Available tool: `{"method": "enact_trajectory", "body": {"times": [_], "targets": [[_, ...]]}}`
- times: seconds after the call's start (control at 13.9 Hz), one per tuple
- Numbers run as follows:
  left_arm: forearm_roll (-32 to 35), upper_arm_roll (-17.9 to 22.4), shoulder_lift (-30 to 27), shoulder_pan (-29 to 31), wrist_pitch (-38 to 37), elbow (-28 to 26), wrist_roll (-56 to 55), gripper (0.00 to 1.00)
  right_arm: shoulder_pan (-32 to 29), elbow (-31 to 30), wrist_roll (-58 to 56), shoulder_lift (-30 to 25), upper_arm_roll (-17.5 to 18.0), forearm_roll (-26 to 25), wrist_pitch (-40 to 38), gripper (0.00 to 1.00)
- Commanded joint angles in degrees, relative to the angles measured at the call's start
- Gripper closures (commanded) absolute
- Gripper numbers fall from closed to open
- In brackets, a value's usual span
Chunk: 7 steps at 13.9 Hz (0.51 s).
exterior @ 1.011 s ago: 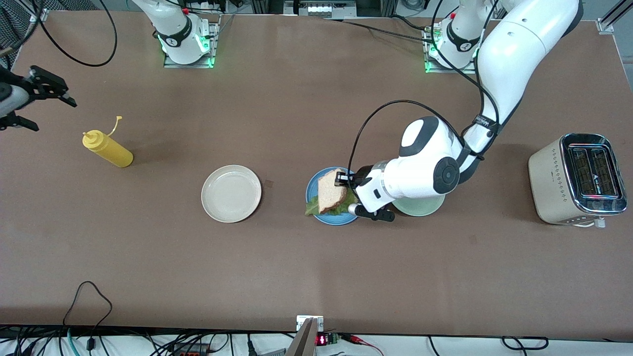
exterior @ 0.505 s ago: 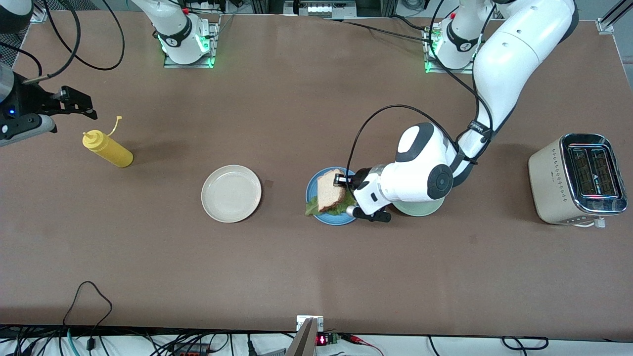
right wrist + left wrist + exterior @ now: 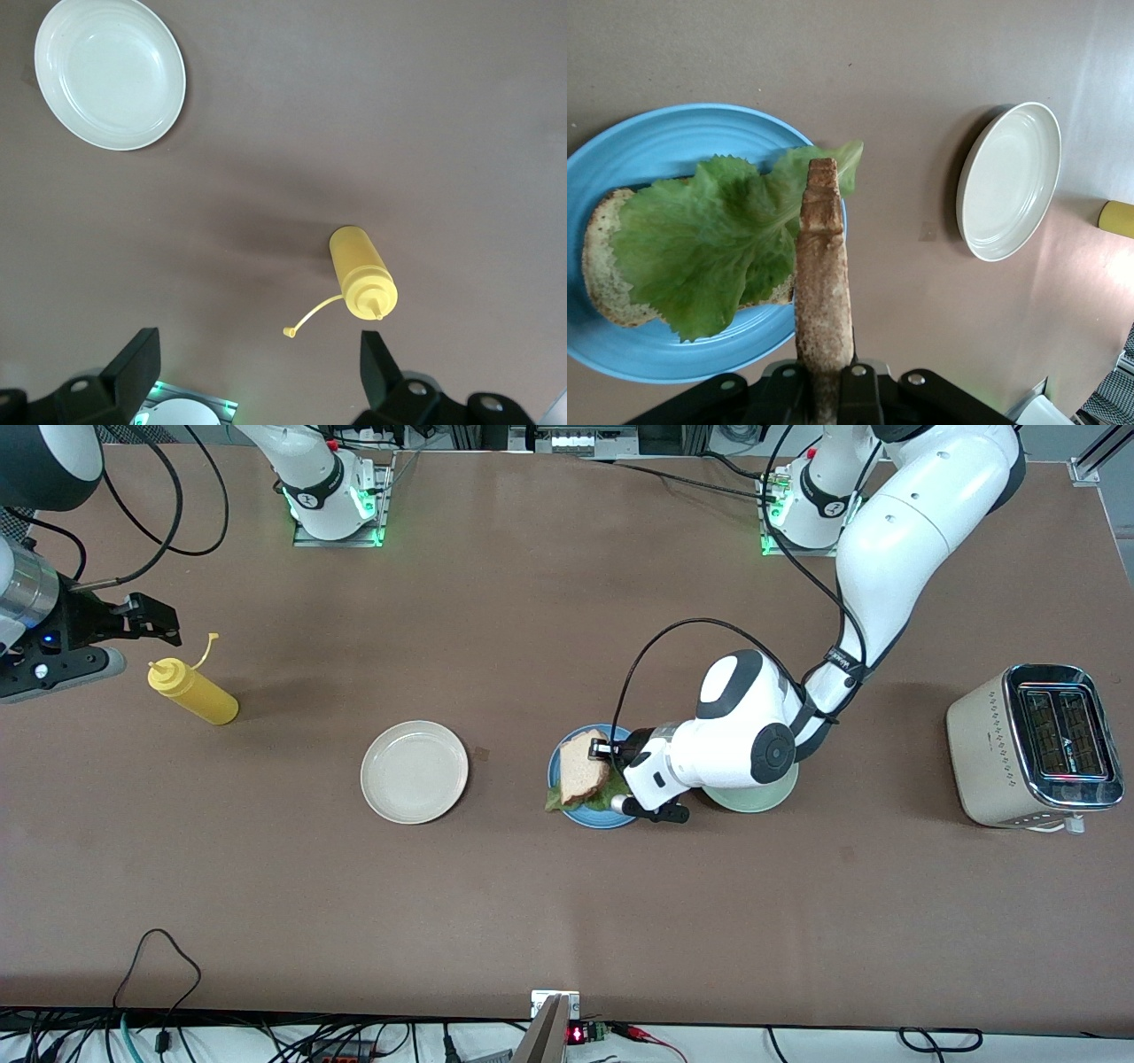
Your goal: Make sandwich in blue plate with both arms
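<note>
We are pinching the top bread slice [image 3: 824, 274] by its crust in the left gripper [image 3: 611, 749], lightly, since it looks soft and crumbly, over the lettuce [image 3: 713, 239] on the blue plate [image 3: 647, 142]; our right gripper [image 3: 146, 615] is waiting open near the mustard bottle [image 3: 190, 693].

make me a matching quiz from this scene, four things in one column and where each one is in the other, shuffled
Things:
1. yellow squeeze bottle
2. ruffled green lettuce leaf
3. tan top bread slice
4. cream two-slot toaster

Places:
A. held edge-up in the shut left gripper over the round blue plate
B. at the left arm's end of the table
C. lying on the bottom bread slice
D. under the open right gripper

Pairs: 1-D, 2-C, 3-A, 4-B
</note>
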Motion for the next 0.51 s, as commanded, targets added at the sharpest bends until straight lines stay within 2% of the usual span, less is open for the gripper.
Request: {"method": "enact_trajectory", "body": {"times": [0.0, 0.22, 0.43], "targets": [[-1.0, 0.3, 0.0, 0.2, 0.9, -0.7, 0.5, 0.97, 1.9, 0.2, 1.2, -0.8, -0.7, -1.0, -0.9, 0.0], [-1.0, 0.4, 0.4, 1.3, 0.7, -1.7, 0.6, 0.92, 1.6, 0.3, 1.4, -0.9, -0.7, -0.8, -1.1, 0.0], [-1.0, 0.4, 0.4, 3.2, 0.7, -2.9, 0.6, 0.8, 1.5, 0.3, 1.4, -1.0, -0.7, -0.5, -1.9, 0.0]]}}
